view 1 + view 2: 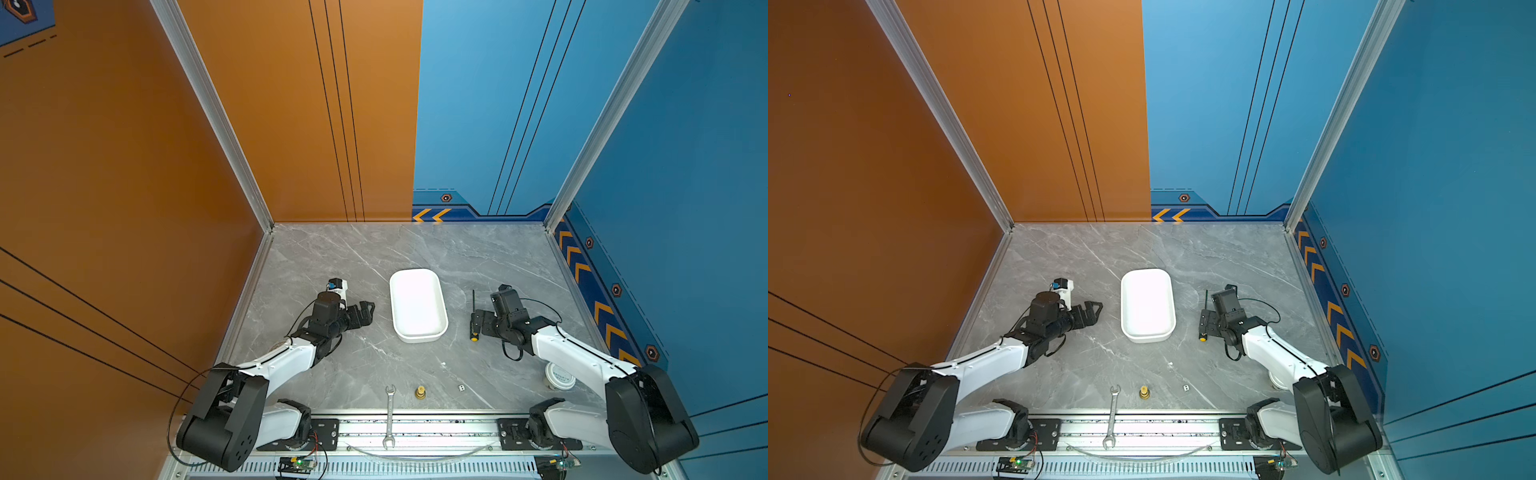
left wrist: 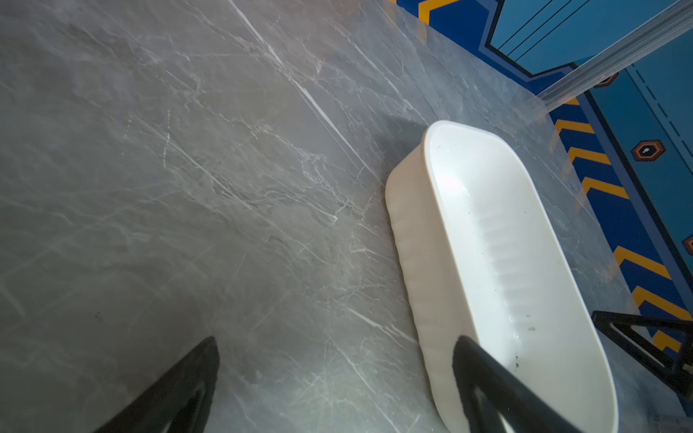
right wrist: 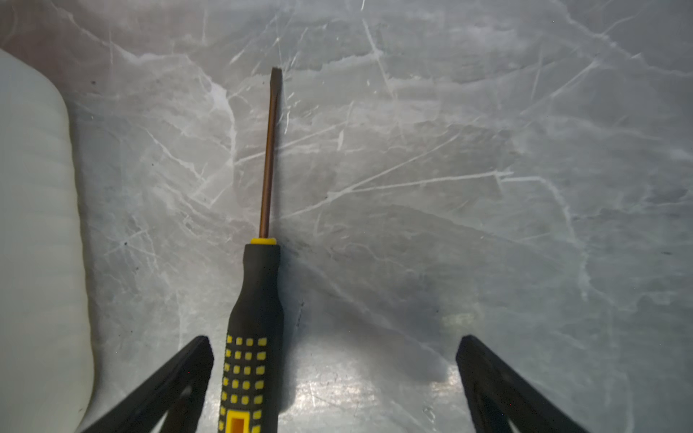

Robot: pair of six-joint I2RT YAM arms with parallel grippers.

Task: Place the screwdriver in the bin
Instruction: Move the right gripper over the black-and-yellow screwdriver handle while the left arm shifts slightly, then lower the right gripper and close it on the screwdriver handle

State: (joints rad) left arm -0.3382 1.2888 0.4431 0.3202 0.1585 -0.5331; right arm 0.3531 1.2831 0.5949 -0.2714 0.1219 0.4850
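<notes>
Lying flat on the grey marble table [image 1: 332,257], the screwdriver [image 1: 473,330] sits just right of the bin [image 1: 417,305], apart from it. Its long axis runs front to back, parallel to the bin's long sides. The tip points at the far wall and the yellow cap toward the arm bases. Your right gripper [image 3: 333,339] straddles the handle, jaws wide apart, not closed on it. Your left gripper [image 2: 337,339] hovers left of the bin, jaws also apart. A silver wrench [image 1: 389,415] lies at the front edge.
</notes>
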